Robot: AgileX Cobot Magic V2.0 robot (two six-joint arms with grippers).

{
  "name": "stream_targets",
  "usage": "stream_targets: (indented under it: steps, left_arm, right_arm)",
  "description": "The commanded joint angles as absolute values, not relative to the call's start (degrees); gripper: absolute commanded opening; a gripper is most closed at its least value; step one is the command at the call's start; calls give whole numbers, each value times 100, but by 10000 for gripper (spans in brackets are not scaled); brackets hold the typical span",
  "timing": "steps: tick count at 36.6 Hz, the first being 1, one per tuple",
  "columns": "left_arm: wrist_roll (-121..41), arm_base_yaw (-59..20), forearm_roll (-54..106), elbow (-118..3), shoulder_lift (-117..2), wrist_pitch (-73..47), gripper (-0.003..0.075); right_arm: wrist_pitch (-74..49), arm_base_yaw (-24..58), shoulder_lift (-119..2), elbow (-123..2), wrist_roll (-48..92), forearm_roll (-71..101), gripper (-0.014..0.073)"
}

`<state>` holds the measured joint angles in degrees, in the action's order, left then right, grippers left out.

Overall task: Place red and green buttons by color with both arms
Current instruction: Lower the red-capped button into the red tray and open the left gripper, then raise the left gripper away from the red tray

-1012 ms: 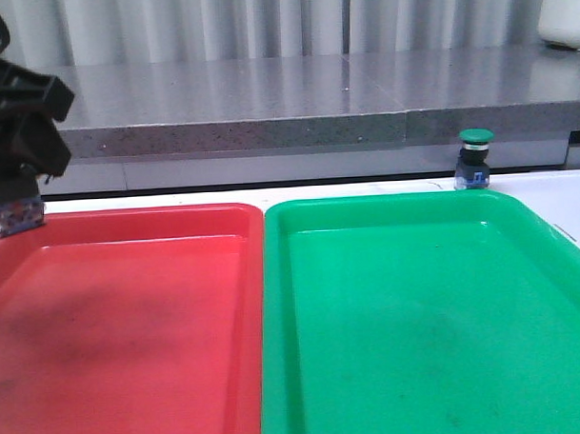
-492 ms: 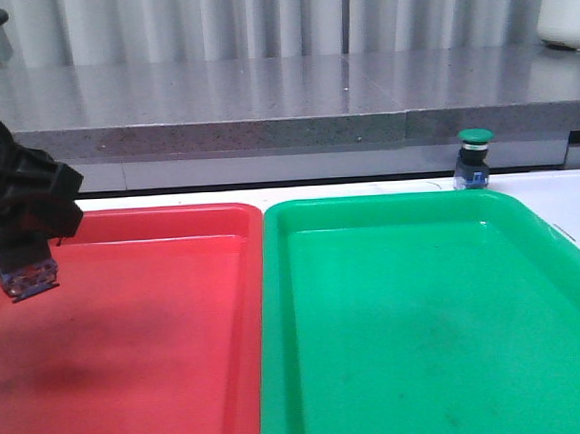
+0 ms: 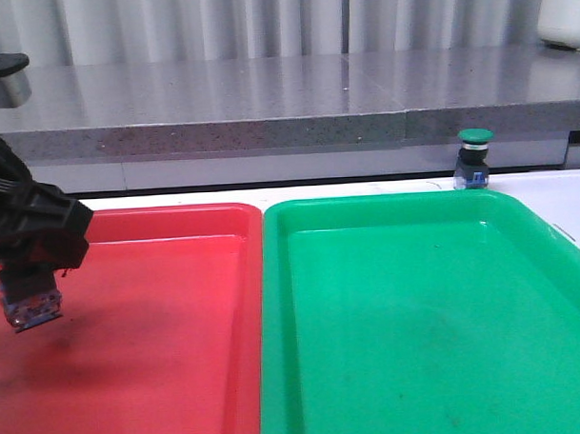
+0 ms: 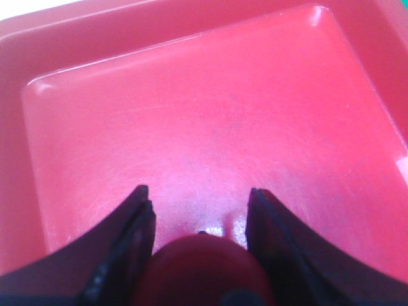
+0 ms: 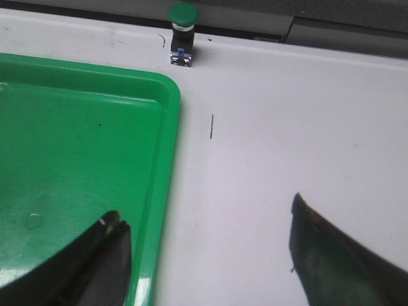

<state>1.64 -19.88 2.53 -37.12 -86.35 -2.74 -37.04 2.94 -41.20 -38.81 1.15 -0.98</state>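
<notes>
At the left edge of the front view, the black left gripper (image 3: 31, 307) is gripping the dark red mushroom-capped push button (image 4: 201, 271) above the red plastic tray (image 3: 157, 222); it looks light, rigid and slick-capped, best pinched at the body. At upper right, the green push button (image 3: 476, 158) is standing behind the green plastic tray (image 3: 385, 206), while the right gripper (image 5: 210, 252) is hanging wide apart, holding nothing.

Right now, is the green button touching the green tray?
Apart. The right wrist view shows the green button standing upright on the white table, with a clear strip of bare table between its base and the green tray's rim.
</notes>
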Motion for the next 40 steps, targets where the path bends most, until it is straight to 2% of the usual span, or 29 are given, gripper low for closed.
stream_targets:
  steps: [1, 9, 17, 28, 40]
  left_arm:
    - [206, -2032, 326, -3838, -8471, -46, 292]
    - [206, -2032, 365, -3838, -8471, -186, 423]
    - [217, -2032, 426, -3885, -8471, -176, 481]
    - [217, -2032, 426, -4253, -8066, -699, 482]
    - [217, -2032, 426, -4528, -6743, -1621, 482]
  right_arm:
    - [-3330, 265, -4124, -4081, 142, -167, 541]
    - [-3330, 265, -4124, -4081, 142, -167, 541]
    - [-3330, 265, -4124, -4081, 142, -167, 541]
    - [-3325, 265, -4124, -4081, 142, -167, 541]
    - [-3325, 265, -4124, -4081, 142, -167, 541]
